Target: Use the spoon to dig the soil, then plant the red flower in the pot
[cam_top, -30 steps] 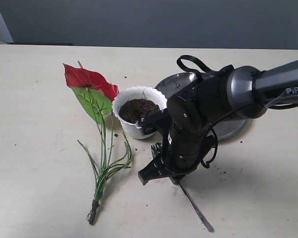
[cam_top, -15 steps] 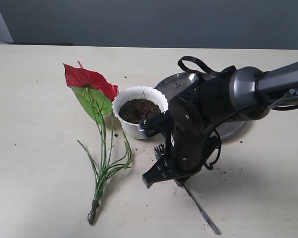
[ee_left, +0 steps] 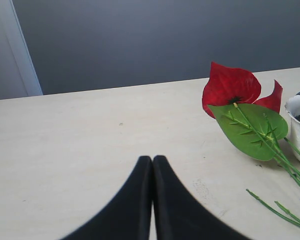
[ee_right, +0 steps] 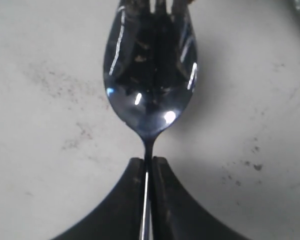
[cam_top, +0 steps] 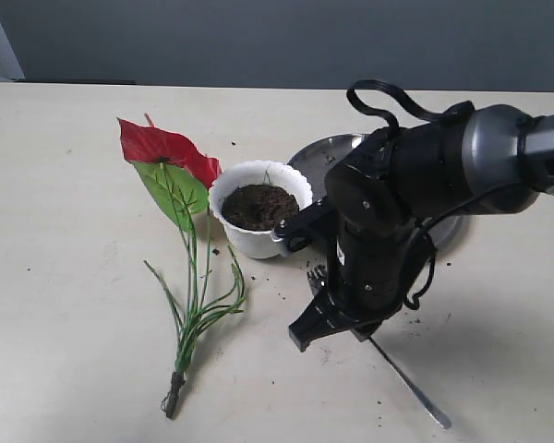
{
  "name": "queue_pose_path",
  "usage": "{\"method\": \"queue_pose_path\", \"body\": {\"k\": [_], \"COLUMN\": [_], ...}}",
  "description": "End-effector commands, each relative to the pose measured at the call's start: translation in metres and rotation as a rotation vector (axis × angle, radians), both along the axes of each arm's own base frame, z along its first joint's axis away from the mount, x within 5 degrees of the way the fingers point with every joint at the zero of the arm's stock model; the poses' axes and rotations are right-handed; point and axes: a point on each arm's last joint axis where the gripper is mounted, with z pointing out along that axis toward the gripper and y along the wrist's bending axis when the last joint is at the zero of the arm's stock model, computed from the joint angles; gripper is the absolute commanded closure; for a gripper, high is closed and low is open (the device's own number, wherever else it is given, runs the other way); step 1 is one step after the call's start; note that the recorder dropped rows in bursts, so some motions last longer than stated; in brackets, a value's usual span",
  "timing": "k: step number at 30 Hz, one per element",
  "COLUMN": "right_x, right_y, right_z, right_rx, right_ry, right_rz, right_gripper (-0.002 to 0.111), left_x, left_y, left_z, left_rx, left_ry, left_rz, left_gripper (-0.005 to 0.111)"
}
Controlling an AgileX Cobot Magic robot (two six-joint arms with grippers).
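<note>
The white pot [cam_top: 249,238] stands mid-table, full of dark soil [cam_top: 258,205]. To its left the red flower [cam_top: 166,150] lies flat, stems [cam_top: 198,295] trailing toward the front. My right gripper [ee_right: 148,161] is shut on the neck of the spoon, whose bowl [ee_right: 150,70] hangs just over the bare tabletop with only specks of soil on it. In the exterior view the right gripper [cam_top: 332,300] sits front-right of the pot, and the spoon handle [cam_top: 411,388] sticks out in front of it. My left gripper [ee_left: 152,159] is shut on nothing, left of the flower [ee_left: 230,87] and the pot's rim [ee_left: 299,106].
A large round steel plate [cam_top: 319,152] lies behind the right arm, just right of the pot. Soil crumbs [cam_top: 415,318] are scattered on the table around the right gripper. The left arm is out of the exterior view.
The right arm has shifted rightward and slightly forward with the spoon, away from the pot; the spoon handle has swung further right. Flower, pot and left gripper are unmoved.
</note>
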Motion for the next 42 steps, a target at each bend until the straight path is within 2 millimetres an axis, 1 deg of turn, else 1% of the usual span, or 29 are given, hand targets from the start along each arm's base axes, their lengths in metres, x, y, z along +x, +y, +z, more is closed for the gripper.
{"method": "queue_pose_path", "body": {"k": [1, 8, 12, 16, 20, 26, 29, 31, 36, 42], "right_x": [-0.002, -0.004, 0.004, 0.016, 0.031, 0.052, 0.062, 0.069, 0.082, 0.076], "right_y": [-0.014, -0.041, -0.052, -0.05, -0.04, -0.023, -0.016, -0.012, 0.005, 0.042], "right_z": [0.021, 0.061, 0.083, 0.1, 0.117, 0.136, 0.136, 0.133, 0.117, 0.09], "right_rx": [-0.069, -0.216, -0.266, -0.309, -0.311, -0.382, -0.459, -0.536, -0.674, -0.806], "right_ry": [-0.03, -0.128, -0.282, -0.392, -0.519, -0.693, -0.742, -0.779, -0.852, -0.91], "right_rz": [0.035, 0.051, 0.126, 0.247, 0.415, 0.679, 0.782, 0.839, 1.011, 1.265], "right_gripper": [0.109, 0.109, 0.109, 0.109, 0.109, 0.109, 0.109, 0.109, 0.109, 0.109], "left_x": [0.0, 0.0, 0.0, 0.0, 0.0, 0.0, 0.0, 0.0, 0.0, 0.0], "left_y": [0.0, 0.0, 0.0, 0.0, 0.0, 0.0, 0.0, 0.0, 0.0, 0.0], "left_z": [0.0, 0.0, 0.0, 0.0, 0.0, 0.0, 0.0, 0.0, 0.0, 0.0], "left_rx": [0.002, 0.002, 0.002, 0.002, 0.002, 0.002, 0.002, 0.002, 0.002, 0.002], "left_ry": [-0.004, -0.004, -0.004, -0.004, -0.004, -0.004, -0.004, -0.004, -0.004, -0.004], "left_rz": [-0.002, -0.002, -0.002, -0.002, -0.002, -0.002, -0.002, -0.002, -0.002, -0.002], "left_gripper": [0.106, 0.106, 0.106, 0.106, 0.106, 0.106, 0.106, 0.106, 0.106, 0.106]}}
